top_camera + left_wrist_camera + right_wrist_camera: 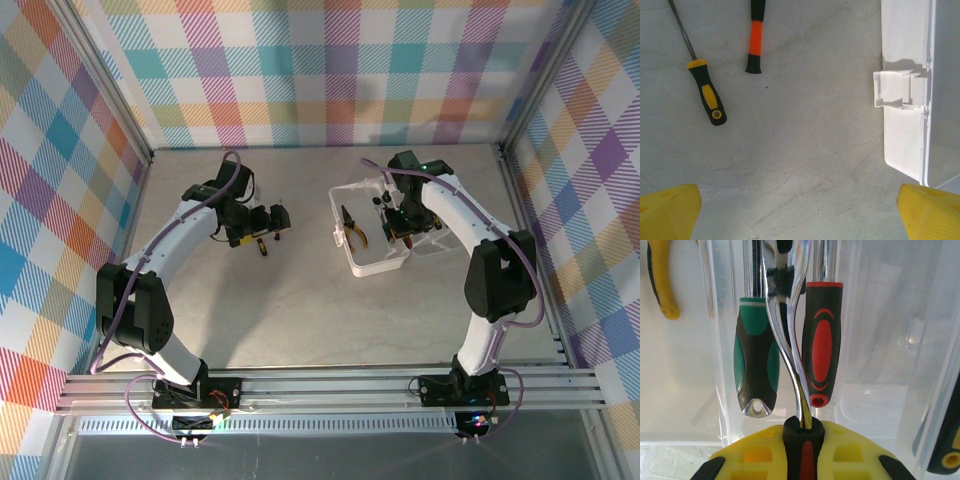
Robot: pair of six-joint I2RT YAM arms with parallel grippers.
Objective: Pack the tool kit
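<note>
Yellow right end effector (802, 446) pinched narrow on red-and-black tool handle (806, 460), left end effector (800, 215) wide apart

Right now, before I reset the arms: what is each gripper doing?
Left gripper: open, holding nothing.
Right gripper: closed on a chrome tool with a black-and-red grip.

Overhead rear view of table (300, 310), wrist views close, all sharing the case (368, 252)
</note>
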